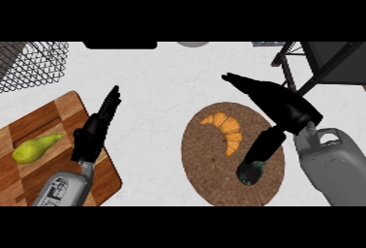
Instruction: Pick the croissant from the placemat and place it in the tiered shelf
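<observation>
Orange croissant (224, 130) lies on your round woven placemat (207, 169); your right hand (282, 107) hovers just beside it, fingers spread, thumb down. Your left hand (97, 128) rests straight-fingered over the cutting board (50, 116).

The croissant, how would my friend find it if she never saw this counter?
Look for the round brown woven placemat in the middle of the white counter. The golden-orange curved croissant lies on its upper part, just left of the robot's black right hand. The only other food is a green pear, away on the wooden cutting board.
</observation>
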You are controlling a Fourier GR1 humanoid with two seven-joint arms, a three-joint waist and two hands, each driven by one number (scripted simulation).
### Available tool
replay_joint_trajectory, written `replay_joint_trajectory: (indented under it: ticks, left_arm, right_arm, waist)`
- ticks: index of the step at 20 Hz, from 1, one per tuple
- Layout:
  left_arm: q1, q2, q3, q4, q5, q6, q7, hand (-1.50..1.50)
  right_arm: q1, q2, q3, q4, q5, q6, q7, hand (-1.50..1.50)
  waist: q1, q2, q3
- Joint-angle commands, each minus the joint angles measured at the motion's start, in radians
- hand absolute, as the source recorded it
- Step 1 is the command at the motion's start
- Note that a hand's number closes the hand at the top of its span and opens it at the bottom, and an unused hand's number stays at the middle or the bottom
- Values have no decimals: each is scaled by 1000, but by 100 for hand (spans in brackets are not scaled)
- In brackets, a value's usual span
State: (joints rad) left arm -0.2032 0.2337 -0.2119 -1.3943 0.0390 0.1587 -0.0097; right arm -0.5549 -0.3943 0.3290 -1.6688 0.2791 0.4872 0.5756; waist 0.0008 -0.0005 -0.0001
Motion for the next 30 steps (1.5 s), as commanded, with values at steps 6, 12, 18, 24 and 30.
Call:
replay_joint_trajectory:
  ticks: [6,12,18,24,30]
  left_arm:
    - [12,-57,13,-51,-55,-25,55,0]
    - [43,-57,47,-94,-85,-54,52,0]
    - [96,-79,56,-104,-116,-74,27,0]
    - [-6,-96,113,35,-121,-104,-11,0]
    - [33,-77,149,-37,-106,-142,20,0]
  right_arm:
    - [37,125,-1,69,158,11,-58,-150]
    - [90,161,-27,0,214,61,-4,-150]
    - [119,211,-22,14,292,69,-48,-150]
    - [115,201,-47,88,362,86,-111,-150]
    - [74,200,-84,230,436,47,-220,-150]
  waist:
    - [3,1,0]
    - [1,0,0]
    - [1,0,0]
    - [-1,0,0]
    - [3,1,0]
